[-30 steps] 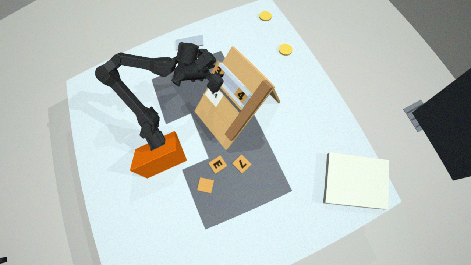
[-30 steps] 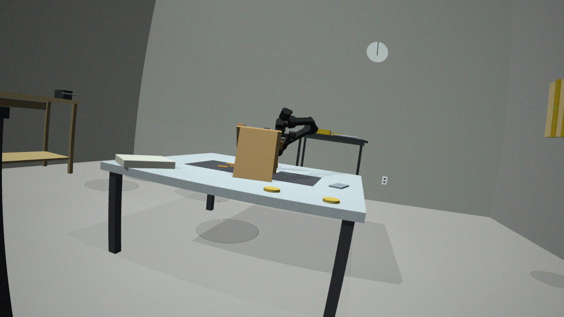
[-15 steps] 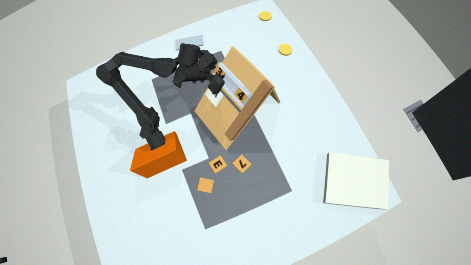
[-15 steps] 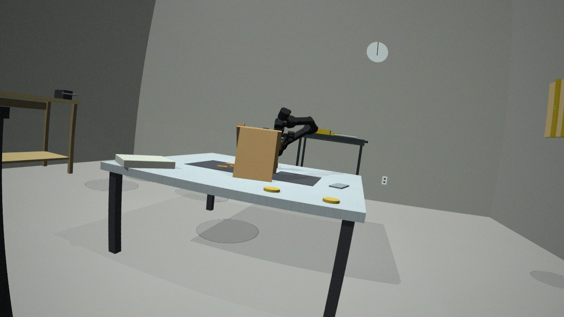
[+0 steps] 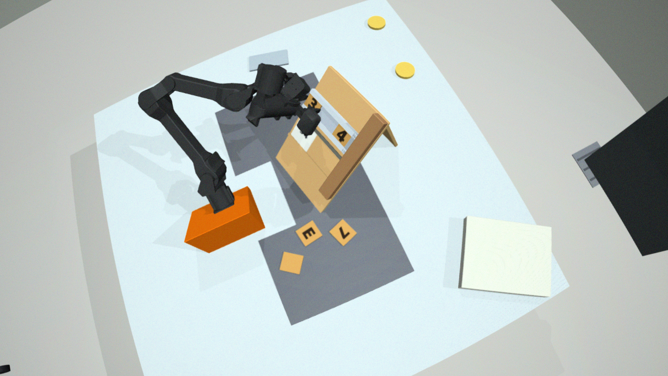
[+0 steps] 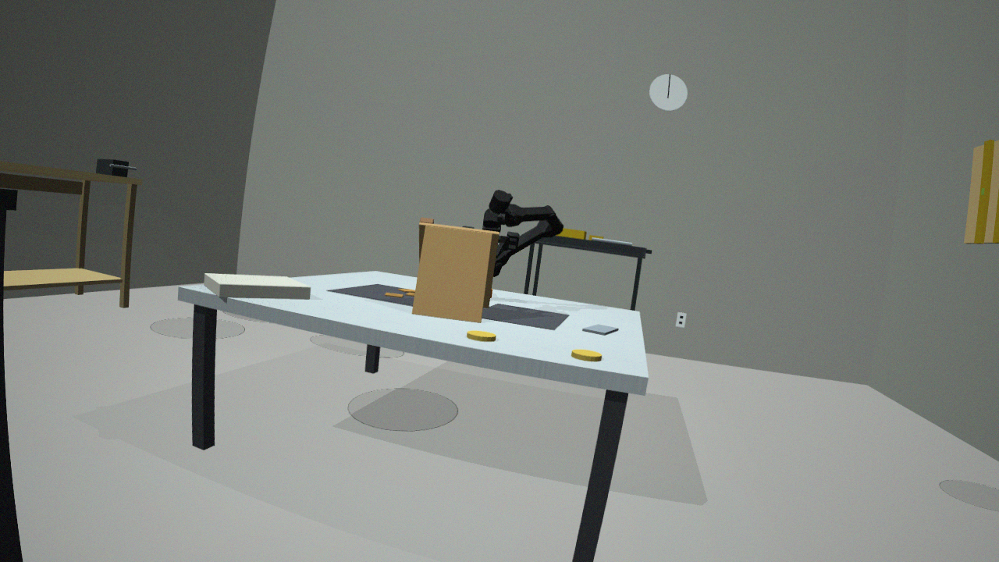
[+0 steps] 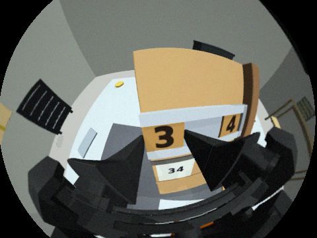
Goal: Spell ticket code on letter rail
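A tan board (image 5: 336, 89) (image 6: 453, 279) (image 7: 189, 79) leans upright on the table, with a pale letter rail (image 5: 334, 114) (image 7: 194, 115) across it. A tile marked 4 (image 5: 341, 135) (image 7: 231, 125) sits at the rail's closed end by the brown end bar (image 5: 355, 156). My gripper (image 7: 164, 135) (image 5: 309, 119) is shut on a tile marked 3 (image 7: 165, 137) (image 5: 312, 103), held in the rail near its open end, apart from the 4. The white ticket (image 7: 176, 169) (image 5: 298, 140) below the rail reads 34.
Tiles marked E (image 5: 308, 233) and 7 (image 5: 343, 232) and a blank tile (image 5: 291, 262) lie on the grey mat (image 5: 355, 275). Two yellow discs (image 5: 404, 70) (image 5: 376, 22), a small grey plate (image 5: 268, 59), a cream slab (image 5: 507, 256) and the orange arm base (image 5: 224, 219) are on the table.
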{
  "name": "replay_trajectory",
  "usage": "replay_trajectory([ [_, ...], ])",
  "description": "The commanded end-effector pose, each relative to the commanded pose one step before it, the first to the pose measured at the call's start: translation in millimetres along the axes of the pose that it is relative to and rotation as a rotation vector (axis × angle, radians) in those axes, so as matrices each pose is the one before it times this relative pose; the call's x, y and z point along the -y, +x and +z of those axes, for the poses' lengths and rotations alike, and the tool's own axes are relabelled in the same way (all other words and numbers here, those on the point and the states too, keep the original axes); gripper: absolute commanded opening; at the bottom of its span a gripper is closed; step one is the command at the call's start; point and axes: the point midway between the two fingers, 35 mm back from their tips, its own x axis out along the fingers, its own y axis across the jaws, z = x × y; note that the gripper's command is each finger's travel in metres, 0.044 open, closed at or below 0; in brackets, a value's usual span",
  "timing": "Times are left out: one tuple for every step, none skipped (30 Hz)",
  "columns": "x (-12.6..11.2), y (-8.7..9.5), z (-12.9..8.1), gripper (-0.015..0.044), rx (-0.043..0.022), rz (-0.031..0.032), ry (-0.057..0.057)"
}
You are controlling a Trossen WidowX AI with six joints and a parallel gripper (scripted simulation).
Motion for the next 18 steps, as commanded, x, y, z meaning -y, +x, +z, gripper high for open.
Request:
replay_trajectory([
  [1.75, 0.05, 0.2, 0.0, -0.00079, 0.00575, -0.0047],
  [0.71, 0.0, 0.01, 0.0, 0.0, -0.00002, 0.0],
  [0.65, 0.0, 0.01, 0.0, 0.0, -0.00001, 0.0],
  [0.66, 0.0, 0.01, 0.0, 0.0, -0.00001, 0.0],
  [0.67, 0.0, 0.01, 0.0, 0.0, -0.00001, 0.0],
  [0.69, 0.0, 0.01, 0.0, 0.0, -0.00001, 0.0],
  [0.7, 0.0, 0.01, 0.0, 0.0, -0.00001, 0.0],
  [0.65, 0.0, 0.0, 0.0, 0.0, -0.00001, 0.0],
  [0.66, 0.0, 0.0, 0.0, 0.0, -0.00001, 0.0],
  [0.68, 0.0, 0.0, 0.0, 0.0, -0.00001, 0.0],
  [0.68, 0.0, 0.0, 0.0, 0.0, -0.00001, 0.0],
  [0.7, 0.0, 0.0, 0.0, 0.0, -0.00001, 0.0],
  [0.64, 0.0, 0.0, 0.0, 0.0, -0.00001, 0.0],
  [0.66, 0.0, 0.0, 0.0, 0.0, -0.00001, 0.0],
  [0.68, 0.0, 0.0, 0.0, 0.0, -0.00001, 0.0],
  [0.68, 0.0, 0.0, 0.0, 0.0, -0.00001, 0.0],
  [0.7, 0.0, 0.0, 0.0, 0.0, -0.00001, 0.0],
  [0.64, 0.0, 0.0, 0.0, 0.0, -0.00001, 0.0],
])
